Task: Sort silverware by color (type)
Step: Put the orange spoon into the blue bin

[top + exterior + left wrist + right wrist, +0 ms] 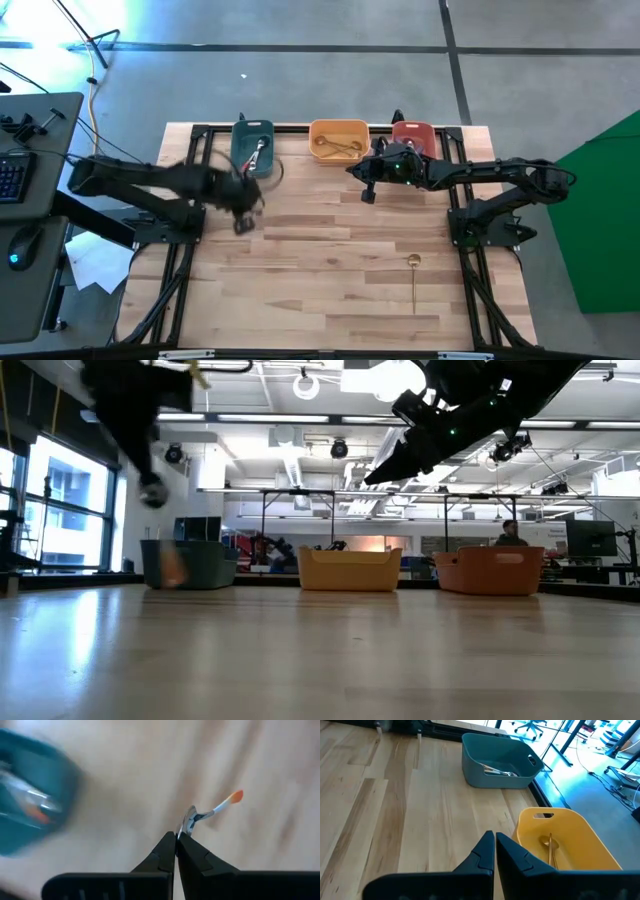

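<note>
One red-handled spoon point(207, 812) pinched by left gripper point(176, 841) (beside teal bin point(251, 146))

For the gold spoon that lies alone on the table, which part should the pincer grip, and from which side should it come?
Grip the gold spoon at mid-handle, coming straight down from above. It lies flat on the bare table, head toward the bins and thin handle toward the front edge, so the fingers should close across the handle. Nothing lies near it. The right pincer is on that side.

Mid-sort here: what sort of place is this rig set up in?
Probably a robotics lab or open workshop: a wooden slat table on a bare concrete floor, a desk with a black keyboard beside it, and wheeled office chairs beyond.
</note>
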Controlling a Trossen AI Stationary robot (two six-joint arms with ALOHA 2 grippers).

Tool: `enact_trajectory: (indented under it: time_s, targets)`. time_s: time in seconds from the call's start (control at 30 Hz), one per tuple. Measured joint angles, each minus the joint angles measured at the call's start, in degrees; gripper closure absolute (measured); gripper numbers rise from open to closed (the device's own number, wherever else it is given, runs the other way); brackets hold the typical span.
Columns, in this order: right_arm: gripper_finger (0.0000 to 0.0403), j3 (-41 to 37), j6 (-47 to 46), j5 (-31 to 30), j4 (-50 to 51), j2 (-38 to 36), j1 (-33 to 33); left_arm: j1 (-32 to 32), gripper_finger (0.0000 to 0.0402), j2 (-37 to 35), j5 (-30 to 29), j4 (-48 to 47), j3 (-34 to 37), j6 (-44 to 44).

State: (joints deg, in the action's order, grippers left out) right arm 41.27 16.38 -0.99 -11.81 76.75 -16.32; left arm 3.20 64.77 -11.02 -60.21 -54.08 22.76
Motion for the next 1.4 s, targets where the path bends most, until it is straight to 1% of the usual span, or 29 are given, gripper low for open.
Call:
enact_trajectory:
  time_s: [0.1, 0.2, 0.3, 0.37, 0.43, 0.57, 0.73, 0.8, 0.9, 1.0, 1.1, 1.2, 1.3, 1.4]
  targets:
    - [0.0403, 0.0, 0.0, 0.0, 0.0, 0.0, 0.0, -5.2, 0.0401, 0.1, -5.3, -0.3, -4.4, -4.5]
    - [0.0403, 0.0, -1.0, 0.0, 0.2, 0.0, 0.0, -9.1, 0.0401, 0.5, -11.2, -0.9, -8.1, -9.1]
    - [0.0403, 0.0, -1.1, 0.0, 0.4, 0.0, 0.0, -12.6, 0.0401, 1.2, -17.7, -0.8, -10.3, -13.0]
    - [0.0403, 0.0, -1.1, 0.0, 0.4, 0.0, 0.0, -15.6, 0.0401, 1.7, -20.5, -0.9, -10.9, -14.9]
    - [0.0403, 0.0, -1.2, 0.0, 0.4, 0.0, 0.0, -19.7, 0.0401, 2.7, -20.1, -1.2, -11.0, -18.2]
    - [0.0403, 0.0, -1.4, 0.0, 0.4, 0.0, 0.0, -28.5, 0.0401, 5.6, -16.8, -1.5, -11.1, -26.0]
    - [0.0403, 0.0, -1.4, 0.0, 0.4, 0.0, 0.0, -36.6, 0.0401, 11.1, -14.7, -1.3, -14.9, -32.4]
    - [0.0403, 0.0, -1.3, 0.0, 0.4, 0.0, 0.0, -38.0, 0.0401, 13.0, -13.8, -1.3, -17.6, -33.7]
    - [0.0403, 0.0, -1.3, 0.0, 0.4, 0.0, 0.0, -38.3, 0.0401, 14.7, -12.2, -1.6, -22.2, -35.9]
    - [0.0403, 0.0, -1.3, 0.0, 0.6, 0.0, 0.0, -38.3, 0.0401, 15.6, -11.0, -3.8, -27.2, -38.3]
    - [0.0403, 0.0, -1.3, 0.0, 1.0, 0.0, 0.0, -40.1, 0.0401, 16.9, -10.3, -6.7, -31.5, -40.4]
    - [0.0403, 0.0, -1.6, 0.0, 1.4, 0.0, 0.0, -42.7, 0.0401, 18.2, -9.3, -8.8, -33.5, -43.9]
    - [0.0403, 0.0, -1.9, 0.0, 1.4, 0.0, 0.0, -45.7, 0.0401, 20.4, -5.3, -11.3, -33.8, -49.2]
    - [0.0403, 0.0, -1.9, 0.0, 1.3, 0.0, 0.0, -48.5, 0.0401, 23.8, -4.9, -11.7, -33.8, -52.9]
